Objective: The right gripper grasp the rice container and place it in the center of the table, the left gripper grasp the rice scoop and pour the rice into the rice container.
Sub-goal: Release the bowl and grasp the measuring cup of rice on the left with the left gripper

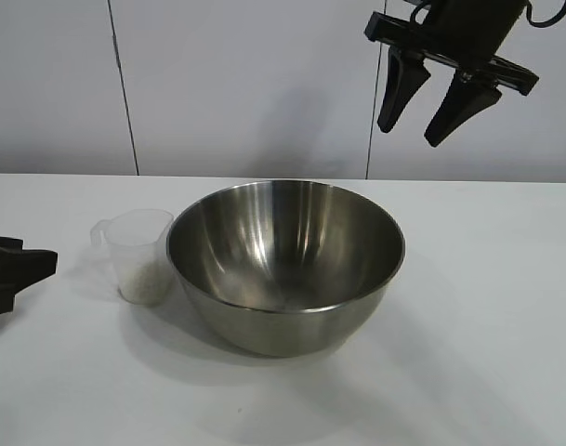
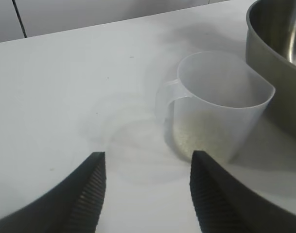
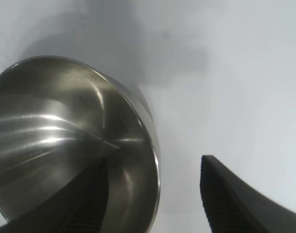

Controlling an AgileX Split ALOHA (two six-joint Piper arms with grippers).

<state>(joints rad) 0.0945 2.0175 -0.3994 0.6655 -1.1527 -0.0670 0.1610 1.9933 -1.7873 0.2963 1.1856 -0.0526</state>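
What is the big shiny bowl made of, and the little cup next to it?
The rice container looks like polished steel: it is silvery and mirrors light streaks inside. The rice scoop seems to be frosted plastic: cloudy and see-through, with the rice showing through its wall.

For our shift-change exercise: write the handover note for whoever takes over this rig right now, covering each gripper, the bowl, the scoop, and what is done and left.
Left gripper: jaws open, low at the table's left edge, aimed at the rice scoop, not touching it.
Right gripper: jaws open, empty, raised above and behind the rice container.
Rice container: upright, mid-table, no rice inside.
Rice scoop: upright against the container's left side, rice in its bottom.
Done: container placed.
Left: grasp the scoop, pour the rice into the container.
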